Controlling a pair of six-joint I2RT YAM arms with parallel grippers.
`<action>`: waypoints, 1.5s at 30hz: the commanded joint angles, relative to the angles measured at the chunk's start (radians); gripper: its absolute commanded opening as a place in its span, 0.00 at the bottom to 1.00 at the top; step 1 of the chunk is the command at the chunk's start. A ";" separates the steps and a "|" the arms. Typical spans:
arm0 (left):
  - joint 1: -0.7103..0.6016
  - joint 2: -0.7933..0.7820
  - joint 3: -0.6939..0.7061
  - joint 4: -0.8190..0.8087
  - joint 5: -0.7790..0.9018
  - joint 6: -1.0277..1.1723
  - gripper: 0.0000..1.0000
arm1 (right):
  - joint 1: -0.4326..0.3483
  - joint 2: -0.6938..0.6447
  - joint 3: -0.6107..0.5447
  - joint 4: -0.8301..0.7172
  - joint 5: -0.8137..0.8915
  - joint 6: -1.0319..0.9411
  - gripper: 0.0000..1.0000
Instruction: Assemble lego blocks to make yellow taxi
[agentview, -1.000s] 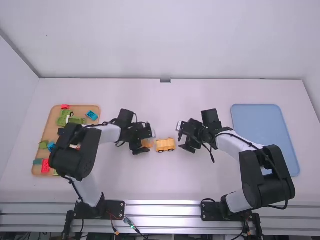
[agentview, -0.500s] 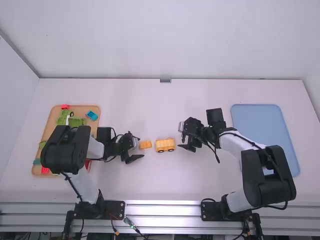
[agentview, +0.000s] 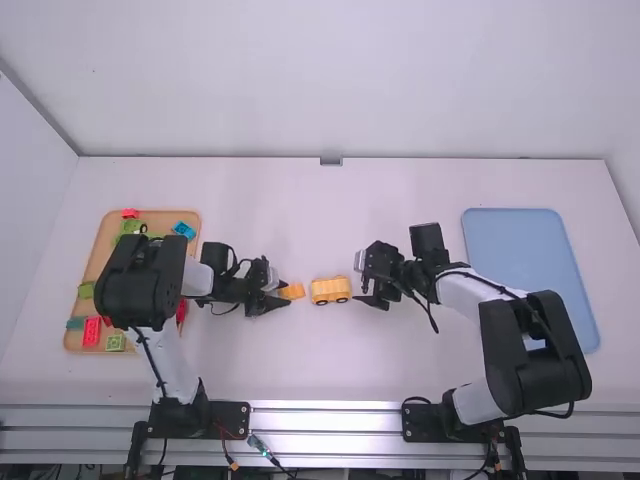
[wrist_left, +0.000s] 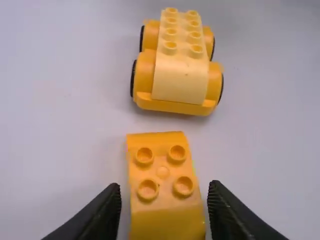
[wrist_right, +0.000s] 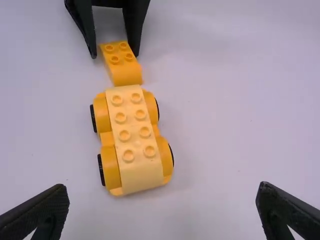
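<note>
Taxi partly assembled: wheeled chassis topped with a pale-yellow brick; curved yellow block separate, just beside on the bench — probably the cab, yet to be lifted and seated. Left end effector spread around this block, ungrasped; right end effector released, near the chassis. In the high view, spare blocks in the wooden tray; in the wrist views — studs and finger gaps.
</note>
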 joint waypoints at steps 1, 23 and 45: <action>-0.005 0.014 0.001 -0.005 0.018 0.042 0.43 | 0.001 -0.012 -0.006 -0.001 -0.016 0.004 0.99; -0.033 0.014 -0.143 0.376 -0.035 -0.102 0.41 | 0.001 -0.011 -0.006 0.010 -0.039 0.007 0.99; -0.046 -0.011 -0.052 0.270 -0.061 -0.169 0.02 | 0.001 -0.005 -0.011 0.014 -0.066 0.003 0.99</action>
